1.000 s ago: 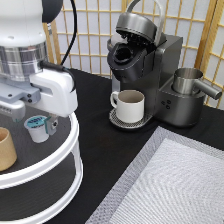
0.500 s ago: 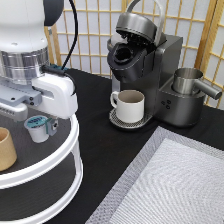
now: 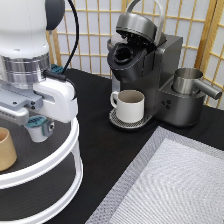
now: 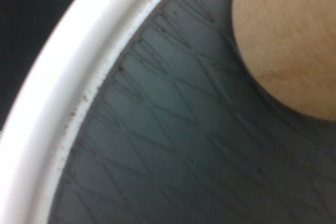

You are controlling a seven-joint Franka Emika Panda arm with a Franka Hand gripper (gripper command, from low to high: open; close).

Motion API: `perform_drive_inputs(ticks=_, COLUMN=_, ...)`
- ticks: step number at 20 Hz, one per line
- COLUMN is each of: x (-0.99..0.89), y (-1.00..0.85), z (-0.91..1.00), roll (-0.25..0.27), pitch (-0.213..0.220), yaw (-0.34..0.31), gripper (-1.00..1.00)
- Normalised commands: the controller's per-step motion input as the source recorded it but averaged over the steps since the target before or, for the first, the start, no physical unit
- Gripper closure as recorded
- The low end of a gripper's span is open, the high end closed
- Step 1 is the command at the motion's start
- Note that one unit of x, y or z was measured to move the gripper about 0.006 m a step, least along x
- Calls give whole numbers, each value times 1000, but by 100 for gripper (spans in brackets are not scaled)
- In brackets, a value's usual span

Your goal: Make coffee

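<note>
**A:** How many things are on the round tray [image 3: 70, 165]?

**B:** Two that I can count. One coffee pod [image 3: 37, 127], small and white with a blue top, sits on the dark mesh shelf near the tray's white rim. One tan cup [image 3: 7, 148] without a handle stands on the same shelf, toward the exterior view's left edge, apart from the pod.

**A:** And the gripper?

**B:** The gripper [image 3: 36, 111] hangs low at the exterior view's left, right over the pod. The white body of the hand covers its fingers, so I cannot tell whether they touch the pod at all; the jaws are partly open and closing.

**A:** What does the wrist camera give?

**B:** Close in: one stretch of the tray's white rim [image 4: 82, 95], the dark mesh beside it, and the curved side of the tan cup [image 4: 289, 50] in one corner. The pod does not show there.

**A:** The rest of the table?

**B:** One coffee machine [image 3: 150, 65] near the exterior view's top, right of the arm, with its lid raised. One cream mug [image 3: 129, 105] with a handle stands on its drip plate under the spout. One steel jug [image 3: 189, 82] sits on the machine's side toward the exterior view's right. One grey woven mat [image 3: 170, 185] lies at the exterior view's bottom right, on the black table [image 3: 100, 145].
</note>
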Motion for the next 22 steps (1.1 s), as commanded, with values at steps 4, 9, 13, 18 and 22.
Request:
perform_drive_inputs(ticks=4, x=29, y=112, z=374, roll=0, pitch=-58, yaw=0, gripper=100)
perform_drive_inputs(ticks=9, x=197, y=365, z=933, roll=52, pitch=-9, yaw=3, gripper=100)
perform_drive_inputs(ticks=13, x=244, y=516, z=908, roll=148, pitch=24, yaw=18, gripper=100)
perform_drive_inputs(ticks=18, x=246, y=603, z=667, roll=221, pitch=59, yaw=19, gripper=100)
perform_drive_inputs(ticks=22, x=293, y=579, z=474, roll=282, pitch=56, yaw=6, gripper=100)
